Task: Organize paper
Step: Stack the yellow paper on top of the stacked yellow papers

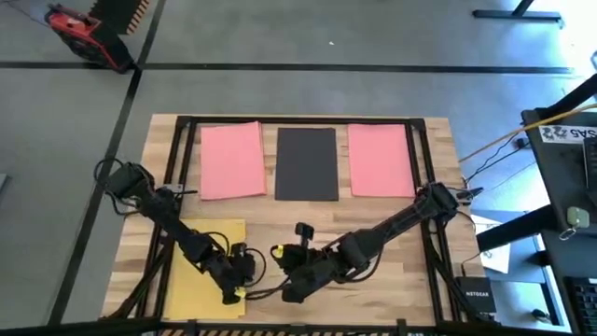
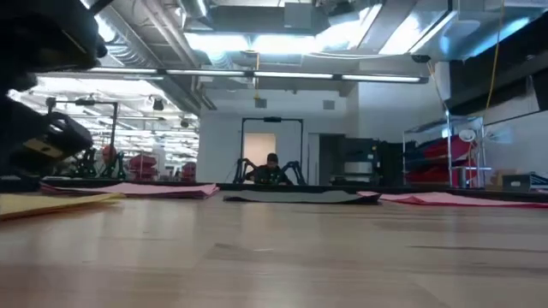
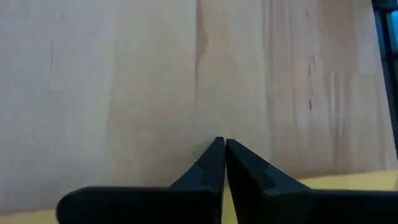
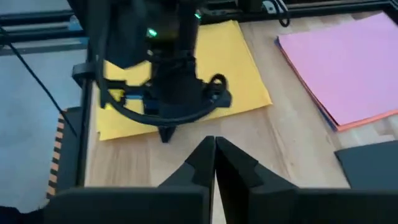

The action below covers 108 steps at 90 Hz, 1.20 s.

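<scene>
Sorted along the table's [image 1: 438,280] far edge: pink paper [image 1: 231,161], black paper [image 1: 307,164], pink again. Low at the near edge, both clenched on nothing — left gripper [image 3: 219,144] over the yellow paper's [image 1: 207,235] corner, right gripper [image 4: 214,142] beside. Next, likely: gripping yellow's thin edge.

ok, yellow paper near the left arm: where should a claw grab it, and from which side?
Judgement only. The yellow paper lies flat on the table, so nothing sticks up to pinch. Its edge toward the table's middle looks best: it borders bare wood. The left claw, fingers together, is already there; coming low from the middle might lift that edge.
</scene>
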{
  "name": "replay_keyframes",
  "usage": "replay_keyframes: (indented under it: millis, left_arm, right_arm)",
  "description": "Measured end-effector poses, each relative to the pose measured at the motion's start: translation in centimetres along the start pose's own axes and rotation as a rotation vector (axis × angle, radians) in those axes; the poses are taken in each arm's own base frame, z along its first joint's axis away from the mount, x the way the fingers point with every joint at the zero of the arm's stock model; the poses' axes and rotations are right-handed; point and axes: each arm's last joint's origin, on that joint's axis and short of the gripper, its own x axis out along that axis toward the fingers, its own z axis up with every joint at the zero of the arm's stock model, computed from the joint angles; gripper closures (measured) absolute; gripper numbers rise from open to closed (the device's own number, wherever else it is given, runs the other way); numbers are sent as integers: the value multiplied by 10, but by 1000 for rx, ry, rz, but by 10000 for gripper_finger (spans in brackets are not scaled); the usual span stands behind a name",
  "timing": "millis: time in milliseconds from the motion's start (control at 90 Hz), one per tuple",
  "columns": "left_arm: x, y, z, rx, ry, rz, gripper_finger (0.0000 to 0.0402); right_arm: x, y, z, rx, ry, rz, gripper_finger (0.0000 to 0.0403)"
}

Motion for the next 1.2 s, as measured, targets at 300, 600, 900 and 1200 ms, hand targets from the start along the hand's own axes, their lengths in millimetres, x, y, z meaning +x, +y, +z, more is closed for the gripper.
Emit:
replay_keyframes:
  millis: [300, 600, 900, 1200]
  left_arm:
    - [-2, -5, -8, -33, 28, 9, 402]
    - [-3, -4, -10, -32, 44, 18, 402]
    - [-11, -7, -14, -17, 75, -2, 402]
    - [-25, -9, -8, -45, 60, -45, 402]
  right_arm:
    - [-3, -2, -1, -17, 22, -12, 403]
    - [-5, 1, -4, -33, 28, -8, 403]
    - [-6, 4, -7, -42, 38, -7, 403]
    - [-6, 3, -8, -47, 49, -13, 403]
